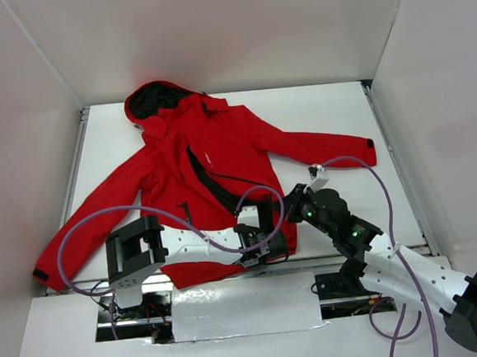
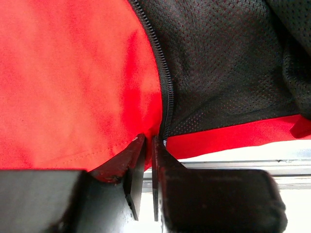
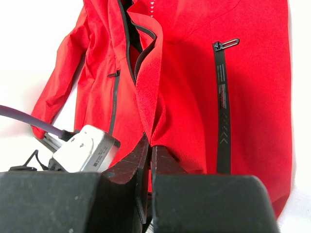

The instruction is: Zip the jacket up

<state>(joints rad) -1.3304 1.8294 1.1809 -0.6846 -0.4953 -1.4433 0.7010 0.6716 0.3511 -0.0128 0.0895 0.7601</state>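
The red jacket [image 1: 212,156] lies spread on the white table, hood at the far end, front open and showing dark lining. My left gripper [image 1: 268,244] is at the bottom hem. In the left wrist view its tips [image 2: 148,139] are closed on the red hem right at the foot of the black front zipper [image 2: 163,73], next to the mesh lining [image 2: 228,63]. My right gripper [image 1: 292,199] is just right of it. Its tips [image 3: 148,141] pinch a raised fold of the jacket's front edge [image 3: 148,87]. A slanted pocket zipper [image 3: 222,107] runs to the right.
White walls close in the table on three sides. A metal rail [image 2: 243,167] runs along the near table edge just under the hem. Purple cables [image 1: 101,218] loop over the jacket's left sleeve and the arms. The left arm's white wrist camera [image 3: 82,148] sits close beside my right fingers.
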